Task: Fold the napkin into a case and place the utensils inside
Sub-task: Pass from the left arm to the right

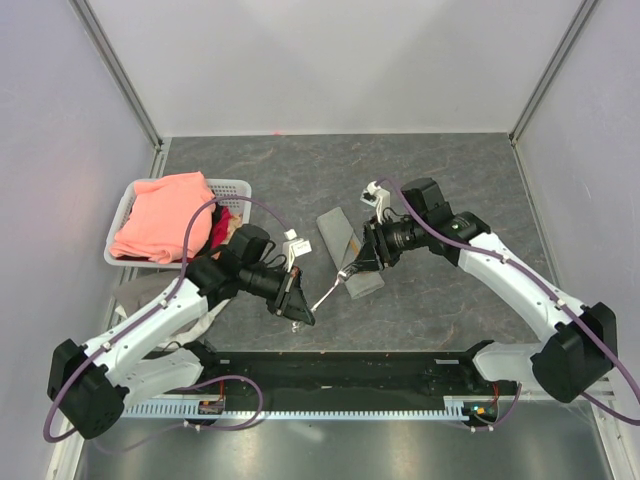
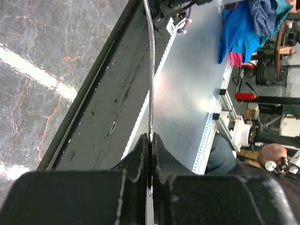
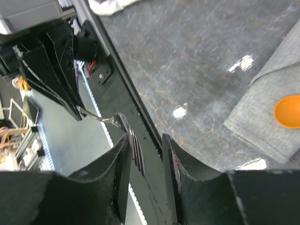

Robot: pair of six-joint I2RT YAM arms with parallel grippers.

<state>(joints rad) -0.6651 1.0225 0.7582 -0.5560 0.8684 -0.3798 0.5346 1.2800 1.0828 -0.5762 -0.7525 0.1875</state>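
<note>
The fork is pinched tight in the left gripper; the right gripper is held parted around its tines.

Dark grey marbled tabletop, pale lilac walls, aluminium corner posts, soft overhead glare

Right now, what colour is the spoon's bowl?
Orange: the spoon's bowl shows best in the right wrist view.
</note>
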